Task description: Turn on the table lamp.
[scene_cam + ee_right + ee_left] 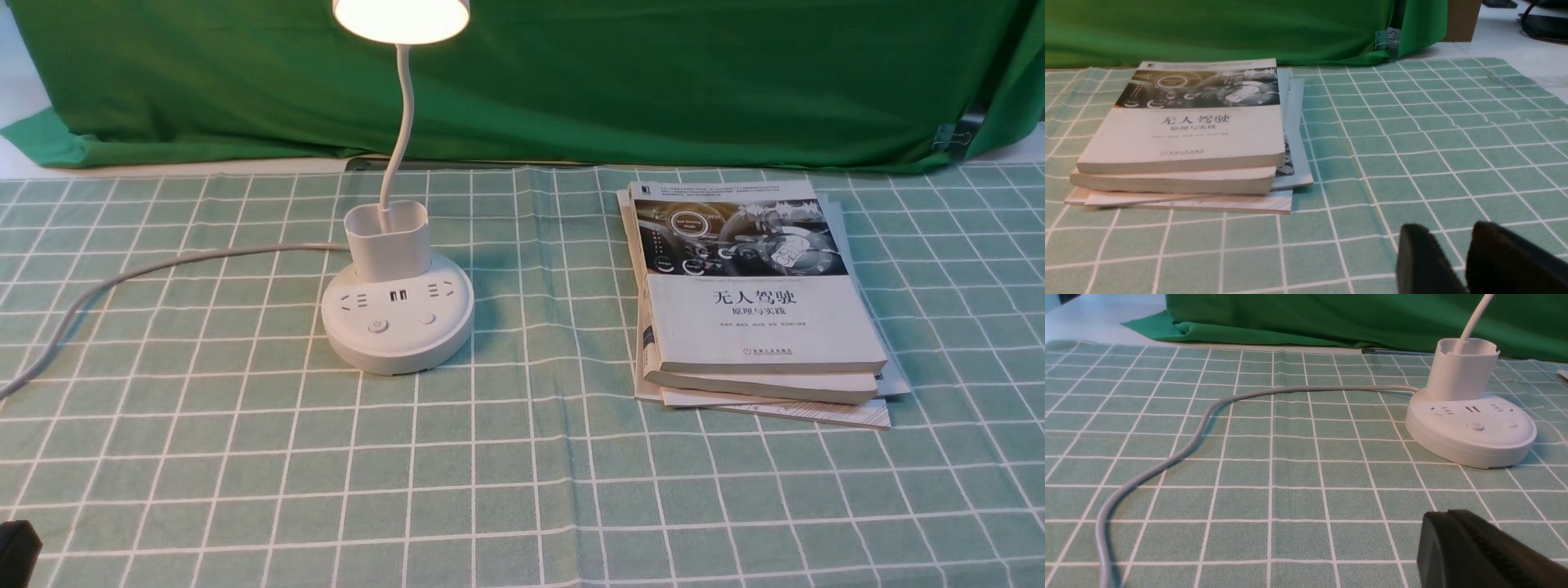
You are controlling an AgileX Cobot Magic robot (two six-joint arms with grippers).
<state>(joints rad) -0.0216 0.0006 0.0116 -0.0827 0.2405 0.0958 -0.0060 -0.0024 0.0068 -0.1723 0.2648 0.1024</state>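
Note:
The white table lamp [397,322] stands left of centre on the checked cloth. Its round head [400,16] glows warm at the top edge. A cup holder [388,241] and a thin gooseneck [403,114] rise from the puck base, which carries two buttons [377,326] near its front. In the left wrist view the lamp base [1470,435] lies well ahead of my left gripper [1447,512], whose black fingers are pressed together with nothing between them. A black corner of that left gripper [16,551] shows at the front left. My right gripper [1449,226] hovers low over bare cloth, its fingers slightly apart and empty.
The lamp's grey cable [163,265] snakes left across the cloth toward the table edge. A stack of books [755,302] lies right of the lamp, also seen as the book stack [1184,130] ahead of the right gripper. A green backdrop [571,73] hangs behind.

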